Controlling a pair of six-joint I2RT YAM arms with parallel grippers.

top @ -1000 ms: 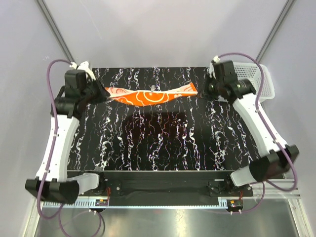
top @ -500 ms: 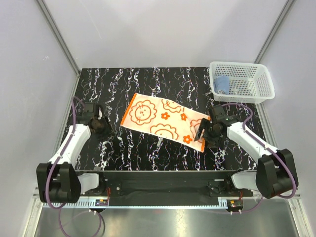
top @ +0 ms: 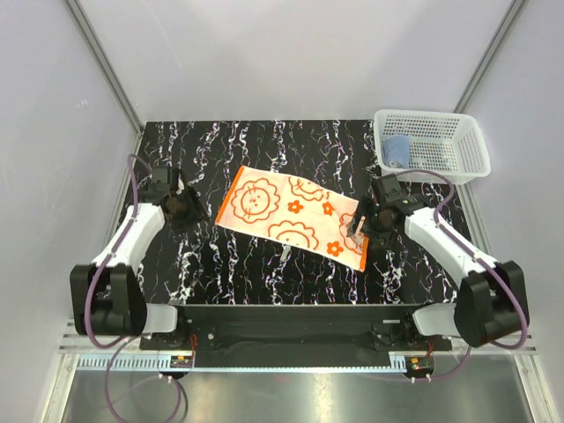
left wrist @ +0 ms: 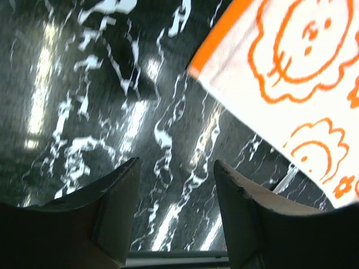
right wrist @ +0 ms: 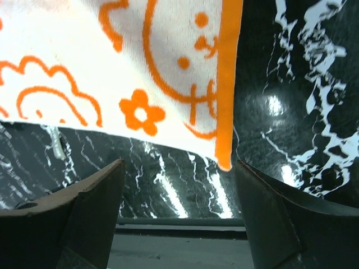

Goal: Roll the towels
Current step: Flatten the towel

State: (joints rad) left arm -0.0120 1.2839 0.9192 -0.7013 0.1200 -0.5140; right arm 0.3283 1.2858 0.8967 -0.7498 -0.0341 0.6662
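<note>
The orange-and-white patterned towel [top: 295, 216] lies spread flat and slanted on the black marbled table [top: 264, 273]. Just off its left corner, my left gripper [top: 183, 210] is open and empty; in the left wrist view the gripper [left wrist: 176, 165] has bare table between its fingers and the towel [left wrist: 291, 73] at upper right. At the towel's near right corner, my right gripper [top: 356, 231] is also open. In the right wrist view this gripper [right wrist: 179, 163] sits just short of the towel's orange-bordered edge [right wrist: 112, 56], holding nothing. The light blue towel [top: 398, 150] lies in the basket.
A white mesh basket [top: 476, 163] stands at the table's far right corner. The table's near edge and a metal rail run well to the near side of both grippers.
A second ago both grippers held the towel stretched near the far edge. It now lies spread flat mid-table, both grippers have let go, opened and sit low beside it.
</note>
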